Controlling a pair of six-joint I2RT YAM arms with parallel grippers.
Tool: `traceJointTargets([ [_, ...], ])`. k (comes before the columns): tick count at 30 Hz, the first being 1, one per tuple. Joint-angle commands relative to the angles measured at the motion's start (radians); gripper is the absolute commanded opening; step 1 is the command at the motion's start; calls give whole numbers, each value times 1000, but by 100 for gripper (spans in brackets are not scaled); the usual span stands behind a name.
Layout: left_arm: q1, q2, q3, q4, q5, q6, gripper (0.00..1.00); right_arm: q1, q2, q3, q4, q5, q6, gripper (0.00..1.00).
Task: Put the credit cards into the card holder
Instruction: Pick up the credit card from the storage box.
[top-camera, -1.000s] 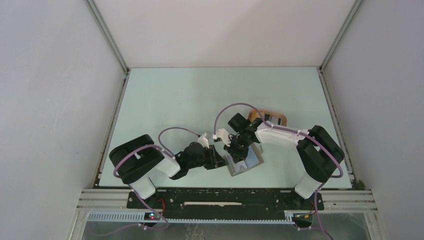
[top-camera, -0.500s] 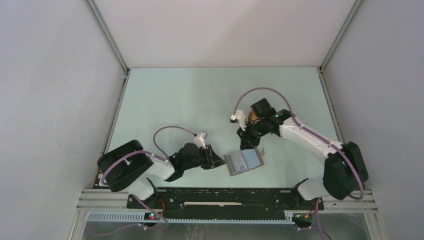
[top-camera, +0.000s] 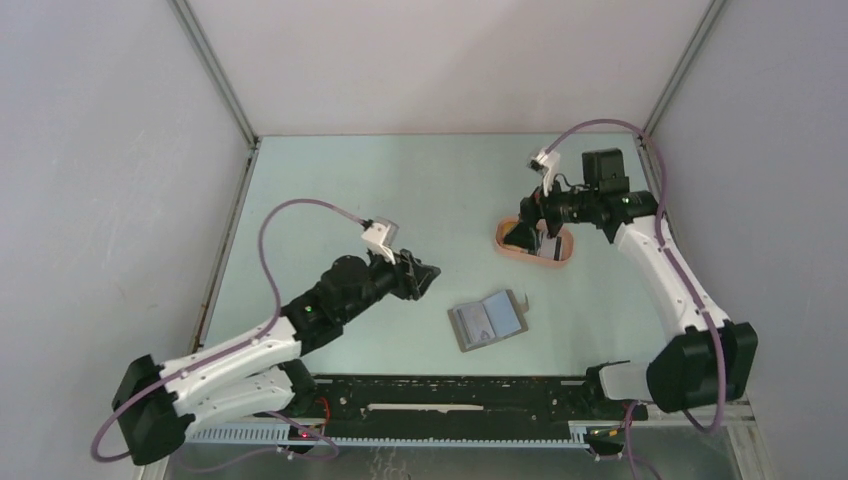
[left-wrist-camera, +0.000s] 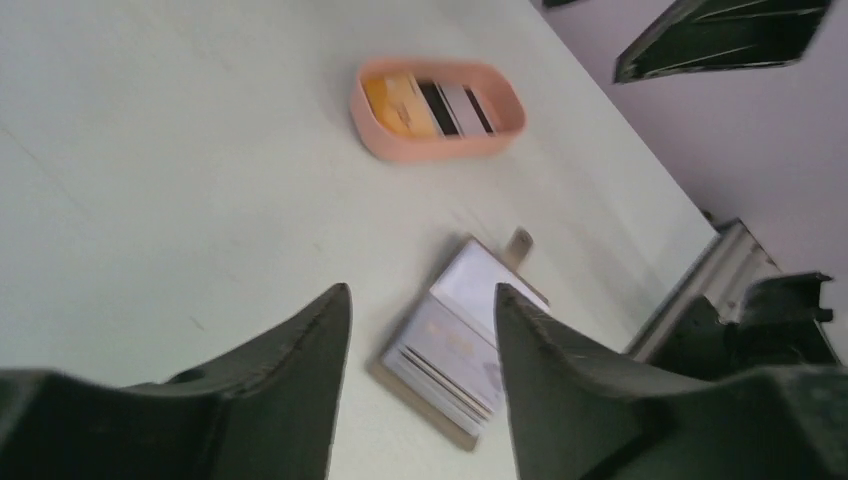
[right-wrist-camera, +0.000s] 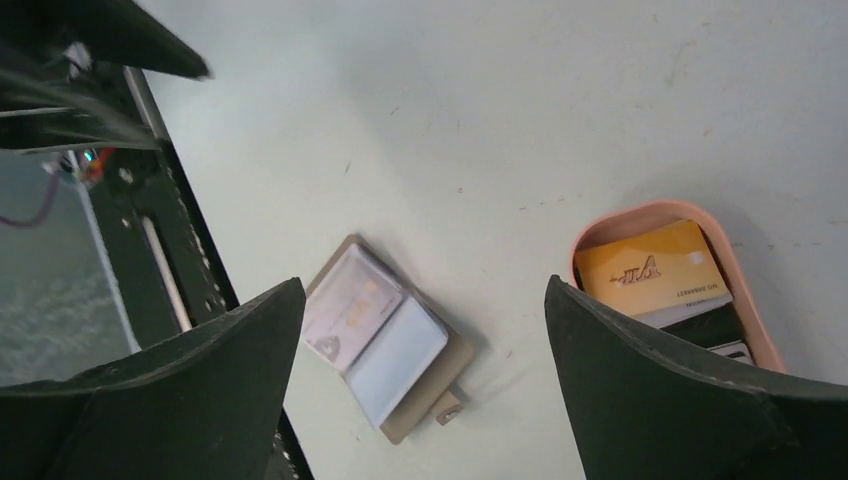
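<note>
The grey card holder (top-camera: 487, 320) lies open on the table near the front, with a pale card showing in its left inner slot (right-wrist-camera: 350, 305) and a light blue face on its right half (right-wrist-camera: 405, 360). The remaining credit cards lie in a peach oval tray (top-camera: 545, 264): an orange-yellow one (right-wrist-camera: 650, 268) and a dark one with white stripes (left-wrist-camera: 455, 108). My left gripper (top-camera: 425, 272) hovers open and empty, left of the holder (left-wrist-camera: 460, 340). Over the tray's left end my right gripper (top-camera: 522, 228) stands wide open, holding nothing.
A black base rail (top-camera: 450, 395) and metal framing run along the near edge, close in front of the card holder. White enclosure walls stand on the left, right and far sides. The peach tray (left-wrist-camera: 430, 150) sits at the right, near the right wall.
Both grippers have left the card holder and opened. The left arm rose and moved its gripper a little toward the far wall. The right arm swung far back and right, over the tray.
</note>
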Motion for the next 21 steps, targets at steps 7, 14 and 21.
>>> traceJointTargets([
  [7,36,-140,277,-410,-288,281,100,-149,191,-29,246,87,486,95],
  [14,66,-52,430,-586,-262,308,100,-182,334,-38,318,173,683,89],
  [21,71,-43,497,-692,-276,439,100,-191,477,-12,337,146,735,70],
])
